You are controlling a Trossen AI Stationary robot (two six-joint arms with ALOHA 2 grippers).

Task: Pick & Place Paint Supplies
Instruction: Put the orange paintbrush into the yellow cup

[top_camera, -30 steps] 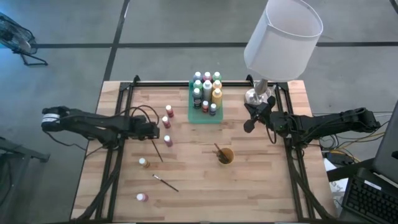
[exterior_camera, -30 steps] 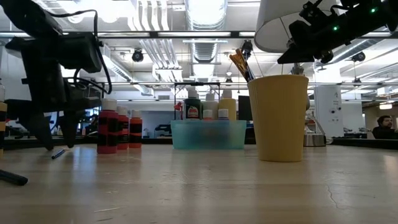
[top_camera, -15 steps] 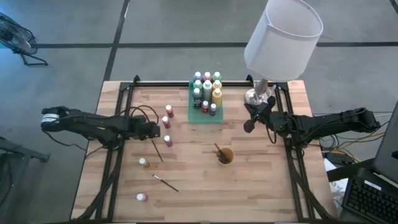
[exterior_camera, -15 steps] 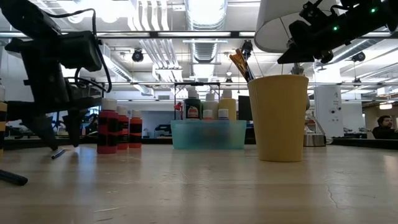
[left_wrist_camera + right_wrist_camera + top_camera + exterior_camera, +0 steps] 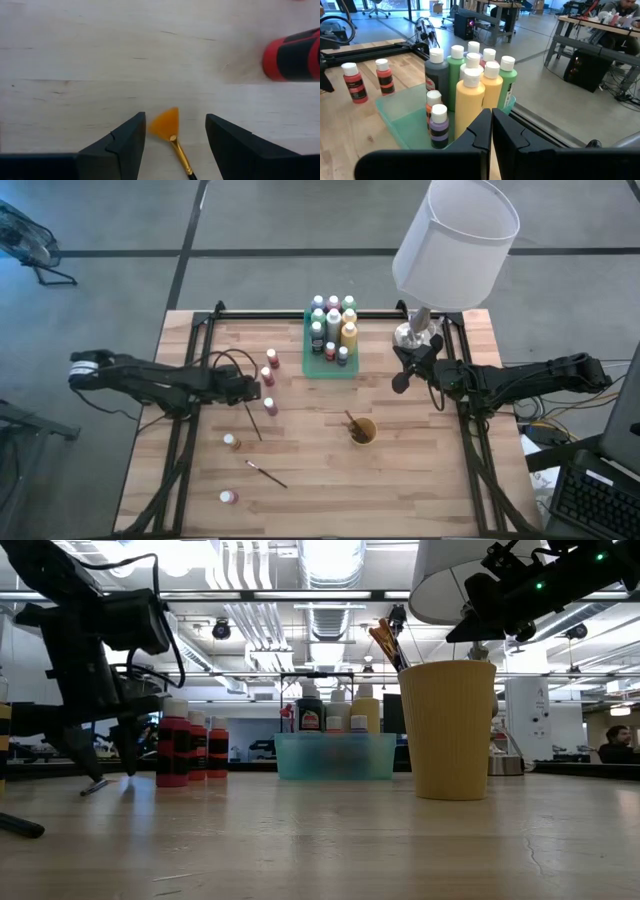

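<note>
- Your left pincer point(image 5: 172, 145) hangs spread just above the tabletop point(image 5: 300, 430), left of the green tray point(image 5: 312, 367), its fingers either side of a paintbrush's point(image 5: 172, 134) orange bristles.
- 3 red bottles stand near it.
- Your right pincer point(image 5: 491, 132), pressed together and empty, waits right of the tray.
</note>
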